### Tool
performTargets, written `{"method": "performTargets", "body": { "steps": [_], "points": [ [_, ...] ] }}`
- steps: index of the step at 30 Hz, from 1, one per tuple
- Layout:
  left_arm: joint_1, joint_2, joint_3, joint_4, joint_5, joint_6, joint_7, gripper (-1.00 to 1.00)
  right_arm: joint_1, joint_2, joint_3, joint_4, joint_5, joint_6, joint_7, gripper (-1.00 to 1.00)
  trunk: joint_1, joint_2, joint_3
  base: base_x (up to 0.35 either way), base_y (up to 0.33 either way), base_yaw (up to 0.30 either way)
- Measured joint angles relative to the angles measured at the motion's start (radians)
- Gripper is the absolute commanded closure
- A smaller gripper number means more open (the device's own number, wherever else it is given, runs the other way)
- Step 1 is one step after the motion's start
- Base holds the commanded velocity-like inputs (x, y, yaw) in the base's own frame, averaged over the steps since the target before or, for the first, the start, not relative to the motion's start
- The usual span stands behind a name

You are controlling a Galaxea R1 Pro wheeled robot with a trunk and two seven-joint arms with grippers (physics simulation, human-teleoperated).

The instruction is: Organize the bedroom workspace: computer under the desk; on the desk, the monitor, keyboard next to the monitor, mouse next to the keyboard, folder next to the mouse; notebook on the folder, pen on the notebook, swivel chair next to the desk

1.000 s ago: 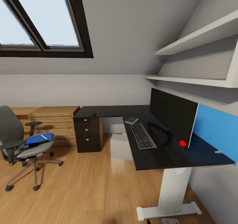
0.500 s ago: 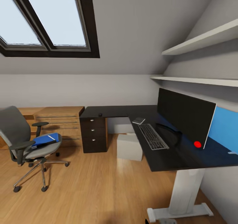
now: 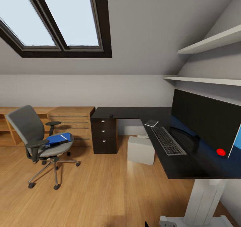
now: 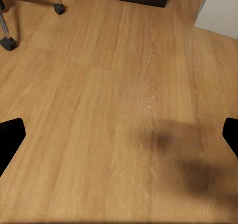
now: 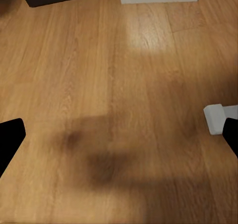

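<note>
- The swivel chair (image 3: pixel 36 143) stands well apart from the desk (image 3: pixel 134 113), the blue folder (image 3: pixel 57 139) lying on its seat.
- The computer (image 3: pixel 141 150) sits under the desk; the notebook (image 3: pixel 151 123), keyboard (image 3: pixel 168 140) and monitor (image 3: pixel 204 118) are on top.
- Left gripper (image 4: pixel 119 135) and right gripper (image 5: pixel 119 135) hang spread and empty over the floor.
- Best to drive square to the chair and stop before reaching for the folder.

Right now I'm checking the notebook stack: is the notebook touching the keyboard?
Apart. The head view shows a strip of bare black desk between the notebook and the keyboard's far end.
</note>
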Motion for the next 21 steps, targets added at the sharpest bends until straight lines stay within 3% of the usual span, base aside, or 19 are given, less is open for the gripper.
{"method": "performTargets", "body": {
  "steps": [4, 11, 17, 21],
  "points": [
    [0.0, -0.004, 0.0, 0.0, -0.001, 0.001, -0.001, -1.0, 0.0, -0.001, 0.0, 0.0, 0.0, 0.0, 0.0, -1.0, 0.0, 0.0, 0.0, -0.005, 0.001, 0.017],
    [0.0, -0.005, -0.001, 0.031, 0.002, 0.011, 0.009, -1.0, 0.0, -0.002, 0.0, -0.001, 0.0, 0.0, 0.0, -1.0, -0.027, 0.049, 0.021, -0.001, 0.0, 0.002],
    [0.0, -0.004, 0.0, 0.041, 0.009, 0.1, 0.012, -1.0, 0.0, -0.002, 0.002, -0.001, 0.001, 0.0, 0.0, -1.0, -0.05, 0.091, 0.04, 0.0, 0.0, 0.0],
    [0.0, -0.011, 0.001, 0.039, 0.045, 0.135, 0.013, -1.0, 0.0, -0.006, 0.002, -0.001, 0.002, 0.0, 0.0, -1.0, -0.065, 0.119, 0.053, 0.0, 0.0, 0.0]
  ]
}}
